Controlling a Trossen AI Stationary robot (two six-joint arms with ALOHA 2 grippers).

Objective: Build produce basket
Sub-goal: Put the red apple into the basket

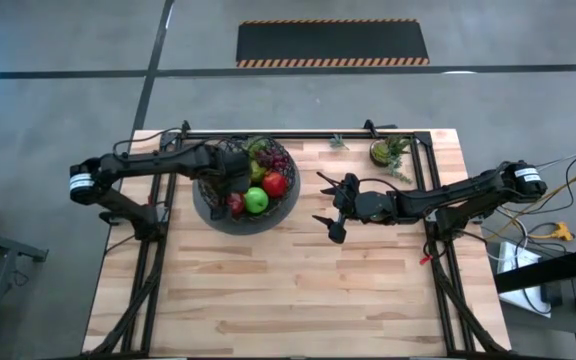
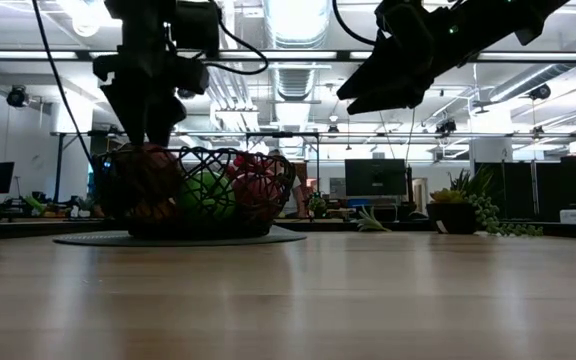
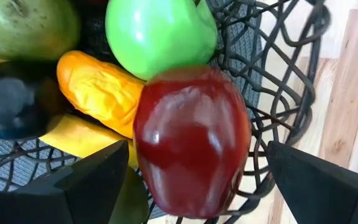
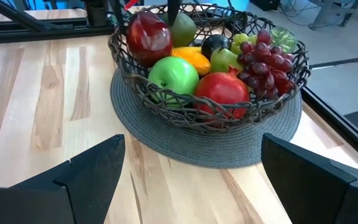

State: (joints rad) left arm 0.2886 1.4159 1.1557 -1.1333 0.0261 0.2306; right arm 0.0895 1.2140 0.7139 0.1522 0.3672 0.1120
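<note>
The black wire basket (image 4: 204,115) stands on a round grey mat (image 4: 229,149) at the table's far left. It holds a dark red apple (image 3: 191,137), a green apple (image 3: 157,34), an orange piece (image 3: 98,90), a black fruit (image 3: 11,102), a red pomegranate (image 4: 222,87) and dark red grapes (image 4: 269,56). My left gripper (image 1: 230,188) is open above the basket, its fingers on either side of the dark red apple, which rests on the basket's mesh. My right gripper (image 1: 326,203) is open and empty above the table, to the right of the basket.
A small green potted plant (image 1: 388,152) stands at the far right corner. A black rail (image 1: 298,135) runs along the table's far edge. Bare wood (image 1: 288,290) covers the near half of the table.
</note>
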